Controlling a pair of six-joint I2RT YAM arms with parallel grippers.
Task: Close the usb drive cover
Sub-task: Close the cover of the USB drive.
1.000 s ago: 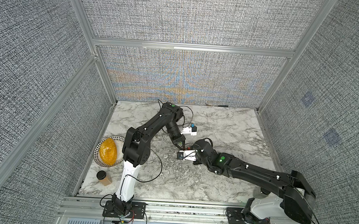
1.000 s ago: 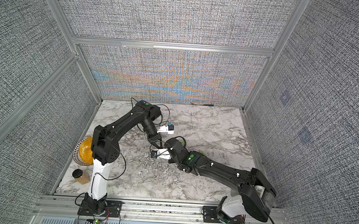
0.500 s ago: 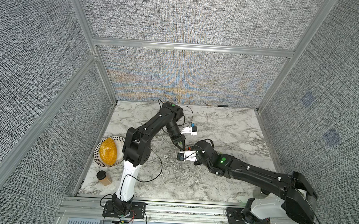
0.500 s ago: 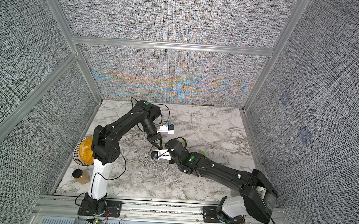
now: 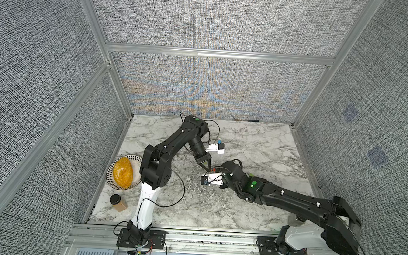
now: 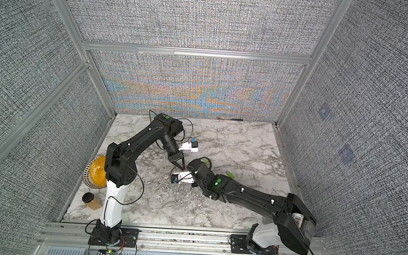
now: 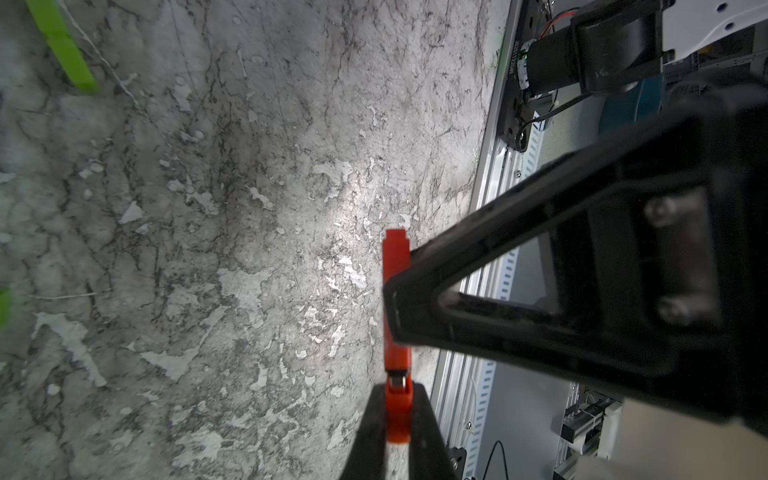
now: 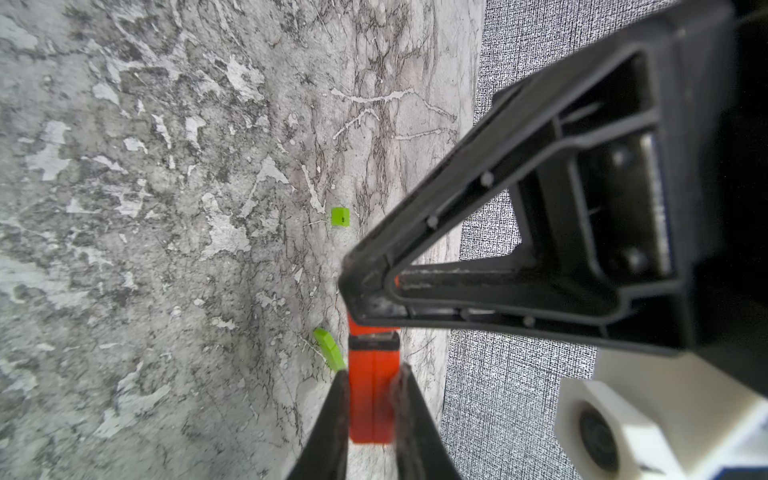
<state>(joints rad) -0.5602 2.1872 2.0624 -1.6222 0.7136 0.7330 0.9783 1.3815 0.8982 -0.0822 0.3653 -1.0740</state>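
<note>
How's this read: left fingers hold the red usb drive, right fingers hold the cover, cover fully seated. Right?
Not seated: the left wrist view shows the dark plug bare between the usb drive and the cover. The rest is right: left fingers on the drive, right fingers on the cover.

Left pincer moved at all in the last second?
No visible move: in a top view the left pincer, shut on the usb drive, keeps its spot relative to the plate.

The left arm [image 5: 173, 143] and right arm [image 5: 290, 199] are black with white base links, green lights and thin black cables; a white camera [image 5: 217, 147] sits at the left wrist's three o'clock.
</note>
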